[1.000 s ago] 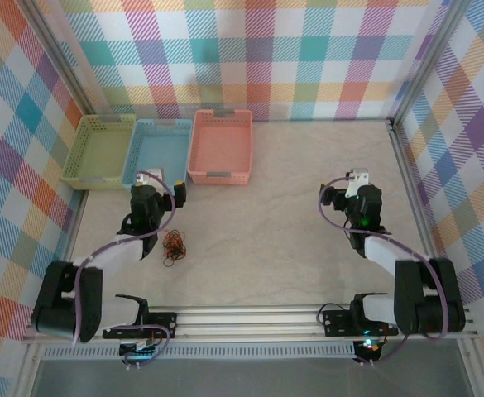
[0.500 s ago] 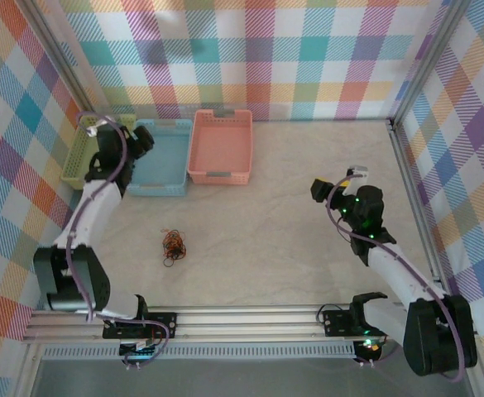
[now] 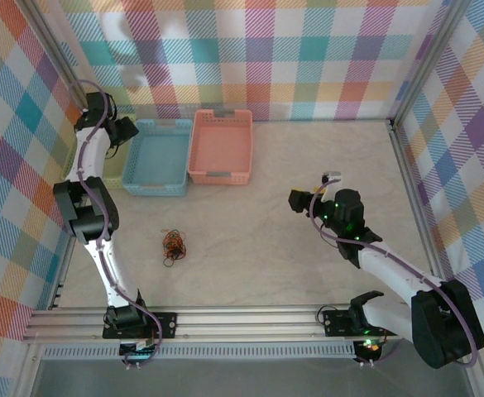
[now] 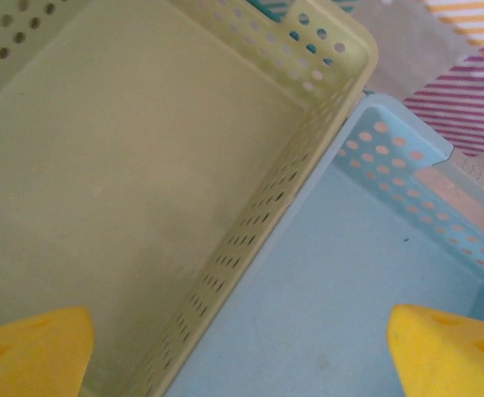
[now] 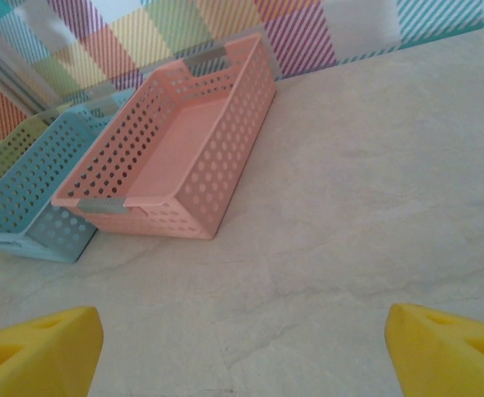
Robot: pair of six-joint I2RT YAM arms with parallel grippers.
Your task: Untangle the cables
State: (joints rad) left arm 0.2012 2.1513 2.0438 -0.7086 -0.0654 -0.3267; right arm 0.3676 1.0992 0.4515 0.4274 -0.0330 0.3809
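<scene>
The cables (image 3: 174, 246) lie in one small knot of orange-red and dark strands on the surface (image 3: 308, 157), left of centre and in front of the baskets, well apart from both arms; nothing touches them, and how the strands cross inside the knot is too fine to tell. The left fingers (image 4: 31, 351) are spread wide with nothing between them, up over the back-left corner. Their camera looks down on the wall where the green basket (image 4: 126, 165) meets the blue basket (image 4: 324, 289), both bare as far as shown. The right fingers (image 5: 35, 347) are likewise released and empty; they hover over bare surface on the right side, pointed toward the pink basket (image 5: 208, 165), which holds nothing either.

I judge the task to be at its start or between grabs: no strand is separated, and neither arm is placed to grip. The step in hand looks like an approach. The next move calls for one arm — most likely the left, since the knot is on its side — to come down over the tangle and pinch a single strand at its edge; the other should pin the rest, slowly, for wires this thin may slip or drag the whole clump along.
</scene>
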